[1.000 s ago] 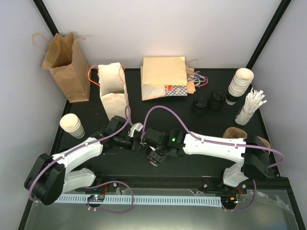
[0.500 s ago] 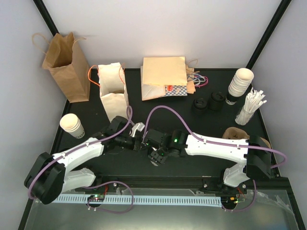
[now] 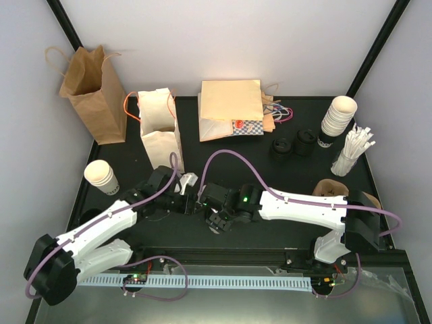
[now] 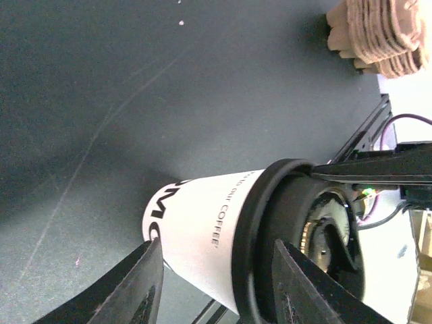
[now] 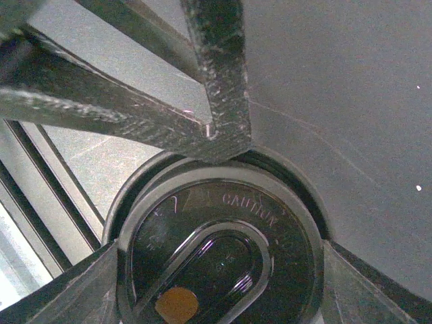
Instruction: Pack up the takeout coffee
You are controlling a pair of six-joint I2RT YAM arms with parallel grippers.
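Changed: left arm [image 3: 101, 226] base swung outward; left gripper [image 4: 216, 270] easing round takeout coffee [image 4: 202, 223], contact I cannot tell. Right gripper [image 5: 217, 270] clamped on its lid [image 5: 270, 223], table [image 3: 283, 177] centre. I judge handover, bagging not begun. Count: lidded coffee 1; left cup stack [image 3: 101, 175], far-right cup stack [image 3: 337, 116], 2; lid stacks [image 3: 280, 148] 2; upright bags 2: cream bag [image 3: 158, 131], brown bag [image 3: 91, 94].

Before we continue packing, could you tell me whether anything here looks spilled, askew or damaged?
Nothing stands out: the lid looks evenly seated on the cup, and no spill shows on the table.
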